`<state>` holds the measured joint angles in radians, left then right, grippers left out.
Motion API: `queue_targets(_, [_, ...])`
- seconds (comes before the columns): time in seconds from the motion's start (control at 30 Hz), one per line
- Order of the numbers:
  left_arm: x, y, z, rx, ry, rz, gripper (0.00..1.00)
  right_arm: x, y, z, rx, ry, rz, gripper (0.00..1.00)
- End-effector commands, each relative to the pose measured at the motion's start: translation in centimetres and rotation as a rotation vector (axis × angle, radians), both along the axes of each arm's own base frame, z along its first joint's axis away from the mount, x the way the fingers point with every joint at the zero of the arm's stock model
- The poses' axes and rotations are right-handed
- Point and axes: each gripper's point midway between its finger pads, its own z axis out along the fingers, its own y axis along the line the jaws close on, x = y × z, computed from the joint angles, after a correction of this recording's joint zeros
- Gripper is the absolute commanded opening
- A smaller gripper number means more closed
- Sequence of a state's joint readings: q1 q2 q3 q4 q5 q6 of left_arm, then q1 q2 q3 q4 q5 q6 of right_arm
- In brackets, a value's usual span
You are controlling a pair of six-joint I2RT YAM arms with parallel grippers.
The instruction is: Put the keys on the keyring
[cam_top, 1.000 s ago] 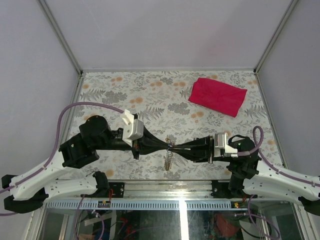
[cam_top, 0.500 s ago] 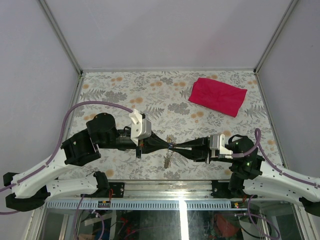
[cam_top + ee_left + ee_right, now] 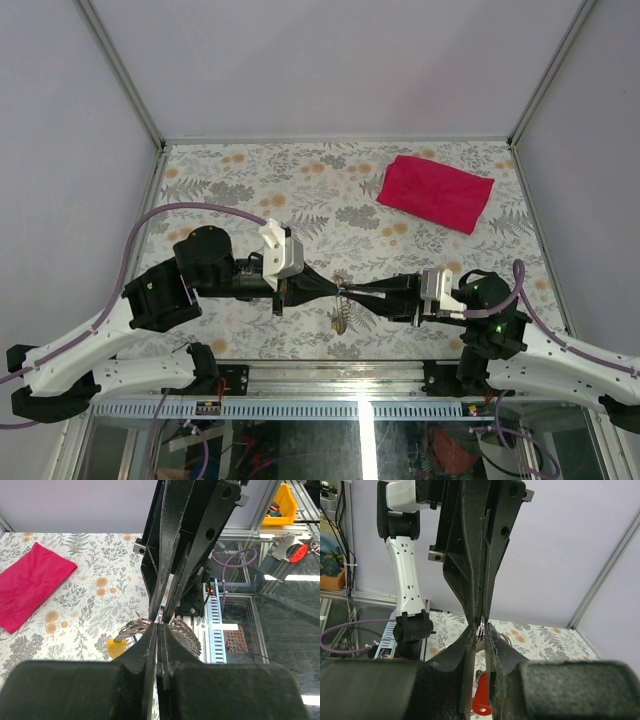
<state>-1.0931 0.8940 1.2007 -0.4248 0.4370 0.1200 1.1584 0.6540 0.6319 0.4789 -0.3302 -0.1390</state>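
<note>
My left gripper (image 3: 336,291) and right gripper (image 3: 348,292) meet tip to tip above the near middle of the table. The left one (image 3: 160,630) is shut on the silvery keyring (image 3: 133,627), which carries a yellow tag (image 3: 116,648) and a coiled chain strand (image 3: 188,636). The strand hangs down in the top view (image 3: 340,316). The right gripper (image 3: 480,630) is slightly open with a red-tagged key (image 3: 481,701) hanging beyond its fingers, and the ring's coils (image 3: 481,628) sit at its tips. The other keys are hidden.
A red cloth (image 3: 435,192) lies at the table's far right and also shows in the left wrist view (image 3: 29,582). The metal front rail (image 3: 330,372) runs just below the grippers. Grey walls stand on both sides.
Both wrists have shifted a little toward the middle and the right gripper has turned. The meeting point and the hanging ring have stayed in about the same place. Both grips are unchanged.
</note>
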Motion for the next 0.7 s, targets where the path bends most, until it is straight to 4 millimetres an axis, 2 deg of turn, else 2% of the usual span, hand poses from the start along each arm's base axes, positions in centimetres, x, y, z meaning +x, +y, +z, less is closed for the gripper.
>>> queue_targets(0.0, [-0.2, 0.4, 2.5, -0.059, -0.044, 0.000, 0.00, -0.1, -1.0, 3.3, 0.082, -0.038, -0.022, 0.16])
queue_targets(0.2, [-0.2, 0.4, 2.3, -0.053, -0.042, -0.001, 0.00, -0.2, -0.8, 3.2, 0.074, -0.032, -0.014, 0.01])
queue_targets(0.27, [-0.2, 0.5, 2.4, -0.058, -0.046, 0.003, 0.01, -0.2, -0.7, 3.2, 0.076, -0.025, -0.007, 0.00])
queue_targets(0.47, [-0.6, 1.4, 3.8, -0.172, -0.060, 0.019, 0.26, -0.9, -0.6, 4.0, 0.152, 0.018, 0.044, 0.00])
queue_targets(0.53, [-0.7, 1.9, 4.2, -0.216, -0.058, 0.031, 0.30, -1.1, -0.5, 4.4, 0.192, 0.034, 0.066, 0.00])
queue_targets(0.67, [-1.0, 2.3, 4.3, -0.249, -0.035, 0.038, 0.30, -1.3, -0.6, 5.3, 0.283, 0.069, 0.101, 0.00])
